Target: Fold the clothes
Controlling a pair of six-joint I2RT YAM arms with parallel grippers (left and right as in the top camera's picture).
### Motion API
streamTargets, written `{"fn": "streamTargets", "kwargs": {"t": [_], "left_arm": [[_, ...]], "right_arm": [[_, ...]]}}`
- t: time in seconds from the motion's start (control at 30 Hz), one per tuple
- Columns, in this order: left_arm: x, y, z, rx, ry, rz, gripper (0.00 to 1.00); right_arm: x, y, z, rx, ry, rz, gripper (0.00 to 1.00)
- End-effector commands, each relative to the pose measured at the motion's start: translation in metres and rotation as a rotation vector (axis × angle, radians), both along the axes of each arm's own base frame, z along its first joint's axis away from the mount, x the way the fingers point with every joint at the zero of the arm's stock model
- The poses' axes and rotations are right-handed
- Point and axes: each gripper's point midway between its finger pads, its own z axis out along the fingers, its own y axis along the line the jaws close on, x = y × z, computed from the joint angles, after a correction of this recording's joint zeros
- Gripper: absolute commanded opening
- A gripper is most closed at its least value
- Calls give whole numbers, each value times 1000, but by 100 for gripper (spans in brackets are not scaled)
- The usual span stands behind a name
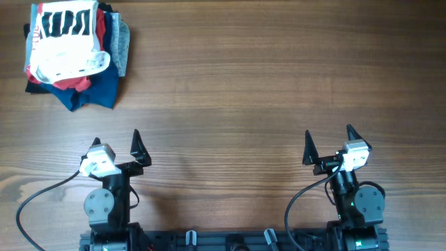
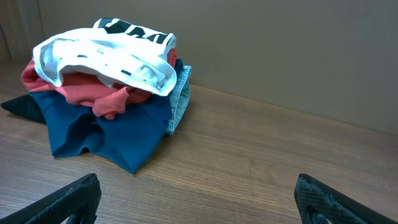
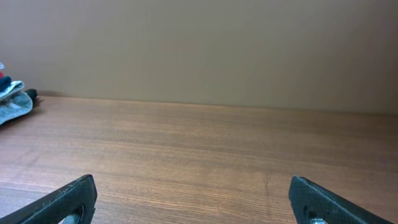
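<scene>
The white T-shirt [image 1: 64,42] with black lettering lies folded on top of a pile at the table's far left corner. It also shows in the left wrist view [image 2: 106,56], its lettering at the back. My left gripper [image 1: 117,145] is open and empty near the front edge, well short of the pile; its fingers frame bare wood in the left wrist view [image 2: 198,199]. My right gripper [image 1: 329,143] is open and empty at the front right, over bare wood in the right wrist view [image 3: 193,199].
Under the white shirt lie a red garment [image 2: 93,93], a navy garment [image 2: 106,134] and a grey one [image 1: 122,42]. The pile's edge shows at the far left of the right wrist view [image 3: 13,102]. A wall rises behind the table.
</scene>
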Motion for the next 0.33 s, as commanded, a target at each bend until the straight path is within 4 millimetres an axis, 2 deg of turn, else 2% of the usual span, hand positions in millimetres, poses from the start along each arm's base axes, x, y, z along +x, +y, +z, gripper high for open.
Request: {"fn": "streamTargets", "kwargs": {"t": [0.0,0.3], "left_arm": [[0,0,-1,-9,-9,-4,100],[0,0,-1,-9,-9,-4,100]], "right_arm": [[-1,4,1,-13,-6,20,100],[-1,4,1,-13,-6,20,100]]}}
